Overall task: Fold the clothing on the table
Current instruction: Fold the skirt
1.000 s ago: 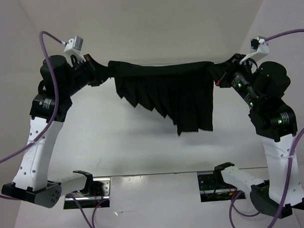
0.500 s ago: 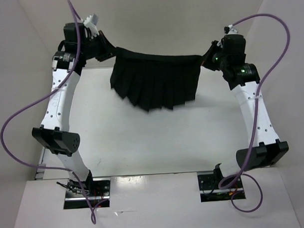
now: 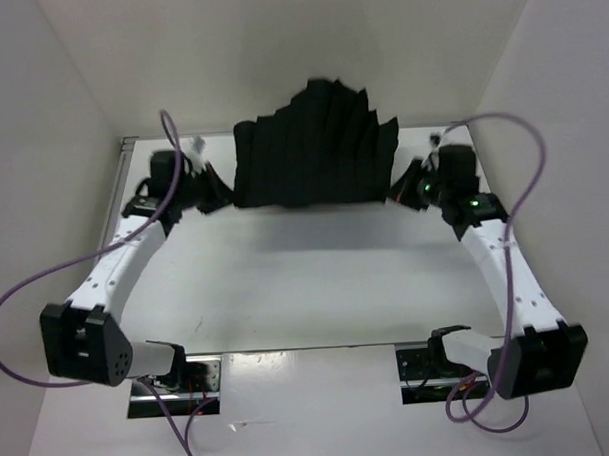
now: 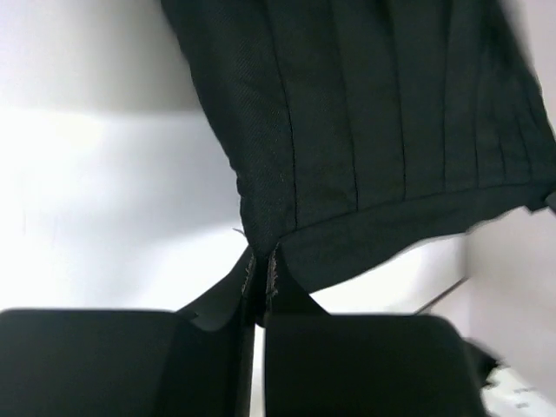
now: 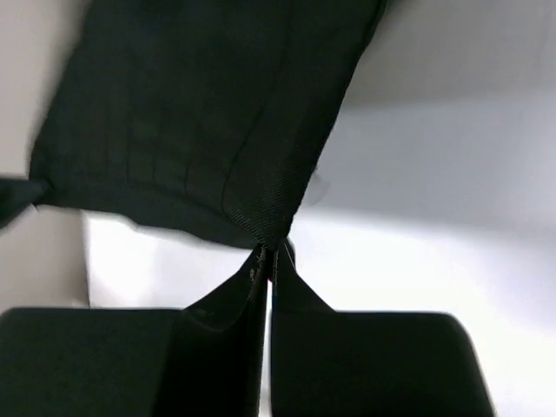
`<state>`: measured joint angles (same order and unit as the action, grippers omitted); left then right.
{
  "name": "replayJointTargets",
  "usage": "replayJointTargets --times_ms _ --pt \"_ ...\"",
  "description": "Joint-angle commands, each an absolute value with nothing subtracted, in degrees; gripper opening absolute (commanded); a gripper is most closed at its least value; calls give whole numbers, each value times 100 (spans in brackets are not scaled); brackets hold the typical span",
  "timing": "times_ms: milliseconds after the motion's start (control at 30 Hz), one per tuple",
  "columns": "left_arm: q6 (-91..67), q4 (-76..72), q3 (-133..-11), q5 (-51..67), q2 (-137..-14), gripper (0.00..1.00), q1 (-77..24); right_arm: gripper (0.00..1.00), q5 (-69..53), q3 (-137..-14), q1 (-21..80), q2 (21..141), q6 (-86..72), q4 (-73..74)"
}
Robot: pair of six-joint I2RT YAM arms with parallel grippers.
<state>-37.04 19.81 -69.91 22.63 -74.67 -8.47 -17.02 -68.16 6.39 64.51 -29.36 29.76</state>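
Note:
The clothing (image 3: 312, 153), a black pleated garment, is stretched between both grippers in the air over the white table (image 3: 316, 278). Its pleated hem fans away from me, up towards the back wall. My left gripper (image 3: 226, 194) is shut on the garment's near left corner, and my right gripper (image 3: 395, 192) is shut on its near right corner. In the left wrist view the clothing (image 4: 365, 122) spreads up and to the right from the pinching left gripper (image 4: 262, 265). In the right wrist view the clothing (image 5: 200, 113) spreads up and to the left from the right gripper (image 5: 269, 254).
White walls enclose the table: the back wall (image 3: 278, 39) just behind the garment and one wall on each side. Purple cables (image 3: 27, 298) loop beside both arms. The arm bases (image 3: 175, 378) sit at the near edge by a thin metal strip.
Both arms have come down, bringing the garment lower in the air over the table. Its hem has swung away towards the back wall.

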Motion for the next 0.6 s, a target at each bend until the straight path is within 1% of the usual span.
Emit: replayJointTargets --times_ms 0,33,67,133,167,267,467,567 --pt "-3999 1942 -5636 2039 -7437 0 -1054 0 -2845 -5346 536 6531 -3155 3910" --pt "-4147 1942 -5416 2091 -7331 0 -1142 0 -3283 -4874 536 6321 -3155 4024" --pt "-4235 2021 -5023 2092 -7026 0 -1343 0 -3452 -4695 536 6206 -3207 4321" --pt "-4420 2179 -4712 2092 -6629 0 -1520 0 -3577 -4483 536 5952 -3208 4665" --pt "-4595 2380 -4598 2040 -6418 0 -1590 0 -3238 -4578 536 5741 -3208 5093" --pt "-4745 2933 -4377 1899 -5514 0 -1696 0 -3059 -4869 536 5678 -3208 5649" --pt "-4904 3778 -4430 1785 -4757 0 -1696 0 -3199 -4869 589 5625 -3208 5757" --pt "-5062 3850 -4343 1784 -4553 0 -1696 0 -3199 -4869 589 5572 -3208 5810"
